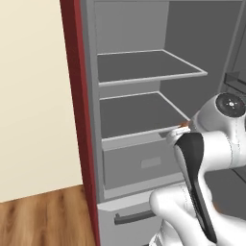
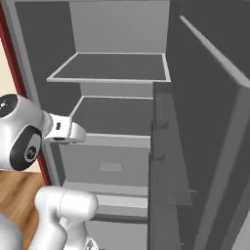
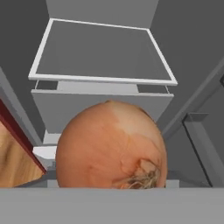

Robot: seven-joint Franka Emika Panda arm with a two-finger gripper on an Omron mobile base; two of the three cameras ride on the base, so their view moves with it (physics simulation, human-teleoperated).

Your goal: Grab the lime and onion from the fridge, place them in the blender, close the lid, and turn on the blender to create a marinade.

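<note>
The onion (image 3: pixel 111 146), orange-brown with a dry root tuft, looms close in the hand view and hides the finger tips. It hangs in the air in front of the open fridge (image 1: pixel 144 79), level with the drawer, touching no shelf. My gripper (image 1: pixel 178 130) is shut on it; in the left base view only a sliver of the onion (image 1: pixel 184 125) peeks out beside the hand. From the right base view, the hand (image 2: pixel 68 132) reaches toward the lower shelf's front edge. The lime, the blender and the lid are out of view.
Two bare grey shelves (image 2: pixel 112 68) with pale rims sit above a grey drawer (image 1: pixel 139 163). The fridge door (image 2: pixel 210 122) stands open on the right with door bins. A dark red side (image 1: pixel 77 96) borders the left, with wood floor (image 1: pixel 43 216) below.
</note>
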